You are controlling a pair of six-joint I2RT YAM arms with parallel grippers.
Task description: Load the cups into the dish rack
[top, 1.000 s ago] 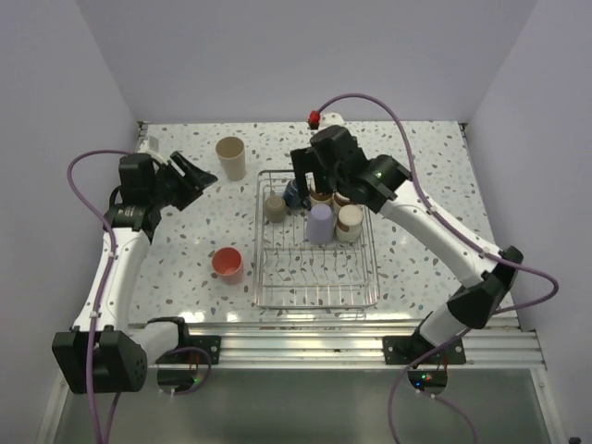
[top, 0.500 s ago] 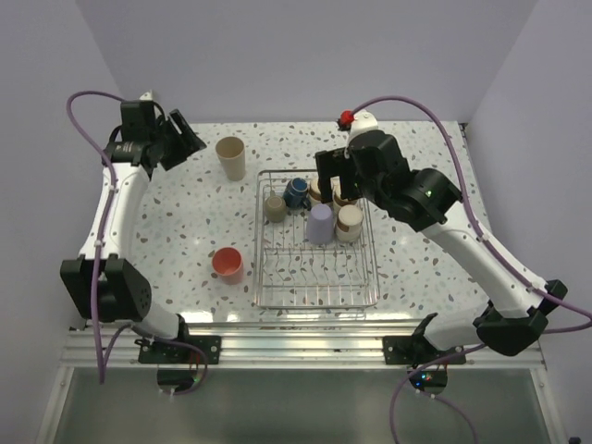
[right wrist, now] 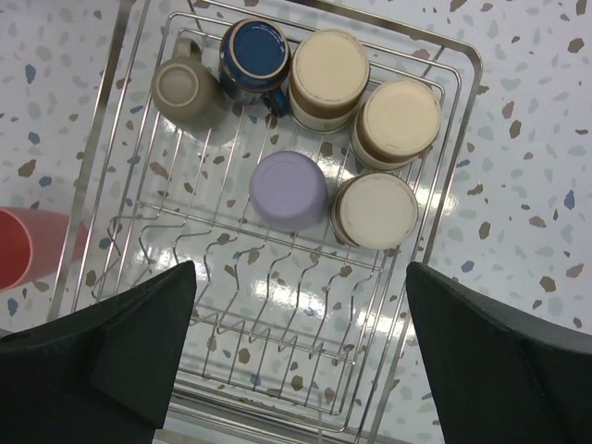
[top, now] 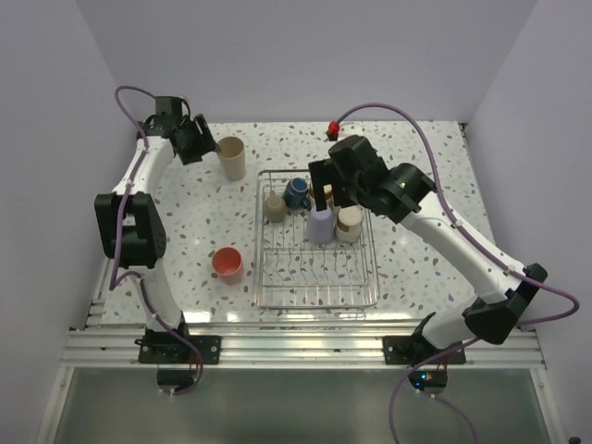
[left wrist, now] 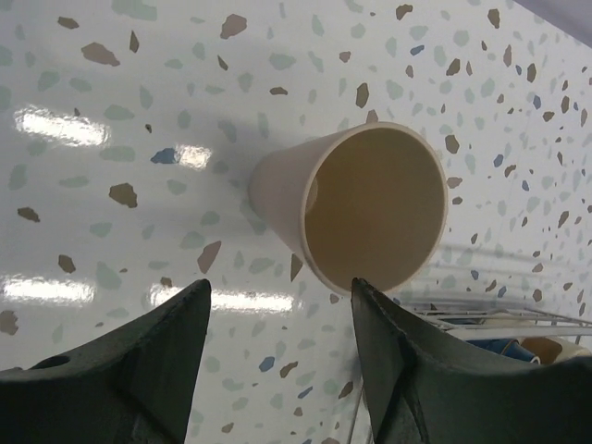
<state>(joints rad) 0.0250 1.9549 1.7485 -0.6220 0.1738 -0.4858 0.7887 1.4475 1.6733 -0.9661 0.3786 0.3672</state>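
A tall beige tumbler (left wrist: 370,202) (top: 231,157) stands upright on the table at the far left. My left gripper (left wrist: 277,283) (top: 204,148) is open just short of it, the right fingertip close to its rim and nothing between the fingers. The wire dish rack (right wrist: 305,324) (top: 314,273) holds a lavender tumbler (right wrist: 289,191) (top: 319,225), a dark blue mug (right wrist: 259,54) (top: 296,192), a taupe mug (right wrist: 188,92) and three cream cups (right wrist: 375,211), all upside down. My right gripper (right wrist: 301,268) (top: 326,192) hangs wide open above the rack, empty. A coral-pink cup (top: 227,264) (right wrist: 23,245) stands left of the rack.
The near half of the rack shows bare tines. White walls enclose the speckled table (top: 185,222) at the back and both sides. The right arm (top: 444,231) stretches from the near right over the rack's far end.
My left arm has swung from the left side toward the far left corner and now faces the beige tumbler. The right gripper has shifted a little above the rack's far end.
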